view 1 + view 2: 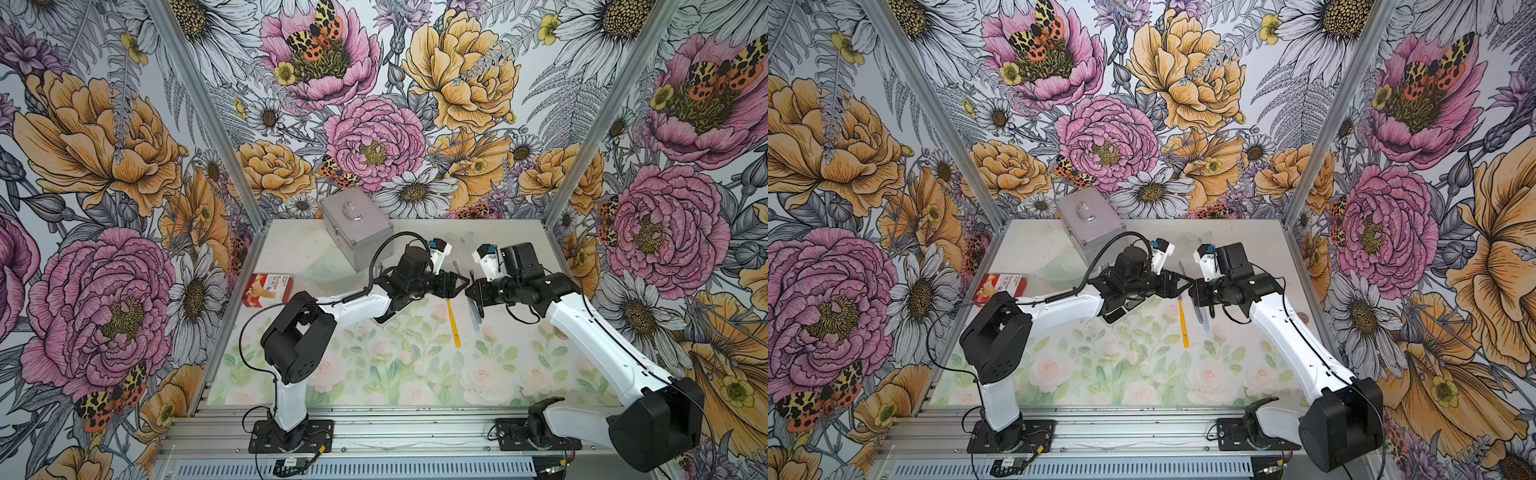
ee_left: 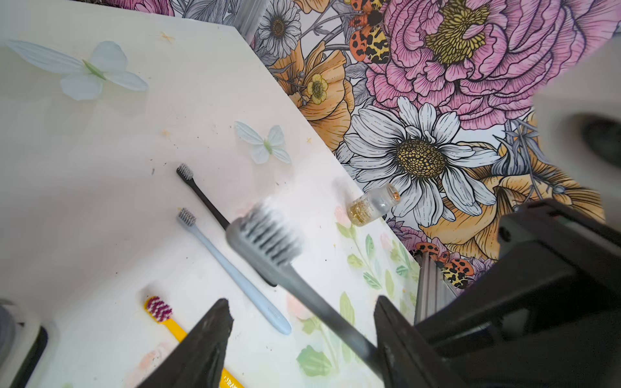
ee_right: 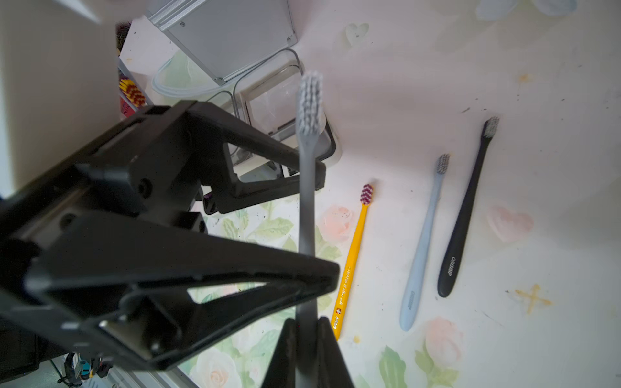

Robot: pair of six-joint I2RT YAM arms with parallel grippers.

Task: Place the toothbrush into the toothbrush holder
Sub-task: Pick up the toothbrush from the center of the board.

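Observation:
A grey toothbrush (image 3: 306,201) is held above the table by its handle, with my right gripper (image 3: 306,321) shut on it. Its bristle head (image 2: 268,235) points away from that gripper. My left gripper (image 2: 301,300) is open, and the grey handle runs through the gap close to one finger (image 2: 396,336). In both top views the two grippers (image 1: 461,282) (image 1: 471,286) meet tip to tip over the middle of the table. The toothbrush holder (image 3: 331,147), white-rimmed on a black base with clear square cups, stands beside the left gripper; in the top views the left arm hides it.
Three toothbrushes lie side by side on the mat: yellow (image 3: 353,258), light blue (image 3: 423,242) and black (image 3: 467,208). A silver metal case (image 1: 357,224) stands at the back, a red box (image 1: 268,286) at the left. A small glass bottle (image 2: 373,205) lies by the right wall.

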